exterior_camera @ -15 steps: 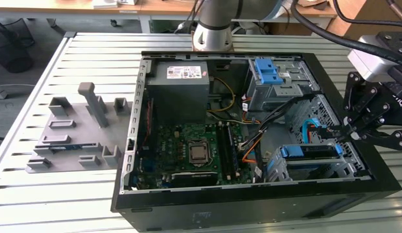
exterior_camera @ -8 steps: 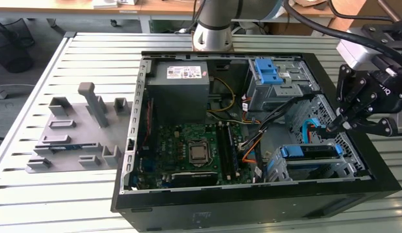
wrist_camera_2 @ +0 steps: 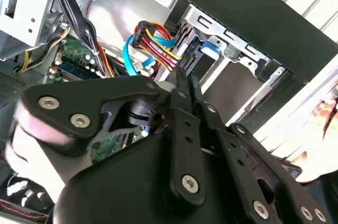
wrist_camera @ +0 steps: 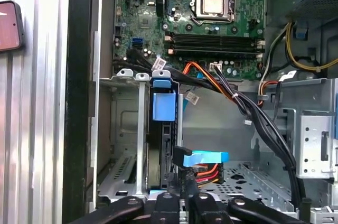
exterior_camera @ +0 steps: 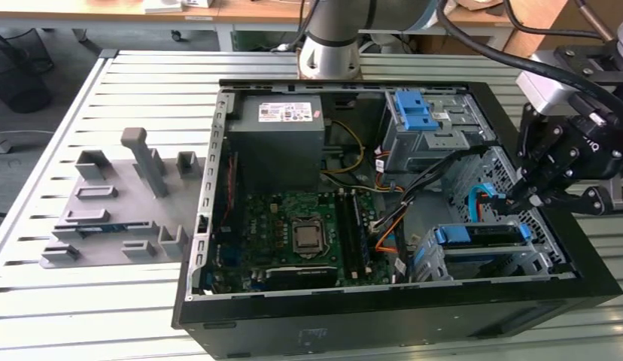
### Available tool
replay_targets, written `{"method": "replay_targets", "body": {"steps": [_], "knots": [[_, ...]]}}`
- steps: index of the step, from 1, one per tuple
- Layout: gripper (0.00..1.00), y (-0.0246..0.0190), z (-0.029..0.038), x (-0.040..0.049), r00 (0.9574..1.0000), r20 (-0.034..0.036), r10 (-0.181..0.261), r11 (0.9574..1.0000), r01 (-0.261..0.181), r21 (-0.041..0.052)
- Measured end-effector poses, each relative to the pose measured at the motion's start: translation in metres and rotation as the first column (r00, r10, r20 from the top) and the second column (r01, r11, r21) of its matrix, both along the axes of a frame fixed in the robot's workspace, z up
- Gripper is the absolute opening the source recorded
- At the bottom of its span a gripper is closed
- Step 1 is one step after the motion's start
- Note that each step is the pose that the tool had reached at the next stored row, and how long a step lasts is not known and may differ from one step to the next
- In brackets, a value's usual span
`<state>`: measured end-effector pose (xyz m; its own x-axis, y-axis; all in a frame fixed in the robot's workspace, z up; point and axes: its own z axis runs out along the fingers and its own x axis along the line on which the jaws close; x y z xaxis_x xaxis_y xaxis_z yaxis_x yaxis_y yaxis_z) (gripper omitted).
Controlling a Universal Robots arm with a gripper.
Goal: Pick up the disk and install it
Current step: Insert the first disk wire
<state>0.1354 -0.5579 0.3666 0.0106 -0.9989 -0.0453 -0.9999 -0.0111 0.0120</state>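
Note:
The disk (exterior_camera: 477,235) sits in the lower drive cage at the case's front corner, on the exterior view's right, with its blue carrier bracket on top. In the first wrist view the disk (wrist_camera: 161,145) stands on edge between the cage's metal walls, its blue tab towards the motherboard. My gripper (exterior_camera: 519,201) hangs just above that cage. Its fingers are pressed together on the black connector (wrist_camera: 181,156) of a flat blue cable (wrist_camera: 210,157), right beside the disk. In the second wrist view the gripper (wrist_camera_2: 186,78) comes to a closed point next to the blue bracket (wrist_camera_2: 207,49).
The open black case (exterior_camera: 392,316) holds a green motherboard (exterior_camera: 291,226), a grey power-supply box (exterior_camera: 276,143) and an upper cage with a blue latch (exterior_camera: 417,113). Black, orange and yellow cables (wrist_camera: 248,108) run close by. A grey fixture (exterior_camera: 121,203) lies on the slatted table.

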Motion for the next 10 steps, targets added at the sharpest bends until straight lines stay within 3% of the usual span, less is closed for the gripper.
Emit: {"method": "replay_targets", "body": {"steps": [1, 2, 7, 8, 10], "knots": [[0.17, 0.0, -0.0011, 0.0, 1.0, 0.0, 0.0, 1.0, 0.0, -0.0002], [0.24, 0.0, -0.0026, 0.0, 1.0, 0.0, 0.0, 1.0, 0.0, -0.0003], [0.25, 0.0001, -0.0085, 0.0, 1.0, 0.0, 0.0, 1.0, 0.0, -0.0002], [0.31, 0.0001, -0.0093, 0.0, 1.0, 0.0001, 0.0, 1.0, 0.0, -0.0002], [0.31, 0.0, -0.0109, 0.0, 1.0, 0.0001, 0.0, 1.0, 0.0, -0.0002]]}}
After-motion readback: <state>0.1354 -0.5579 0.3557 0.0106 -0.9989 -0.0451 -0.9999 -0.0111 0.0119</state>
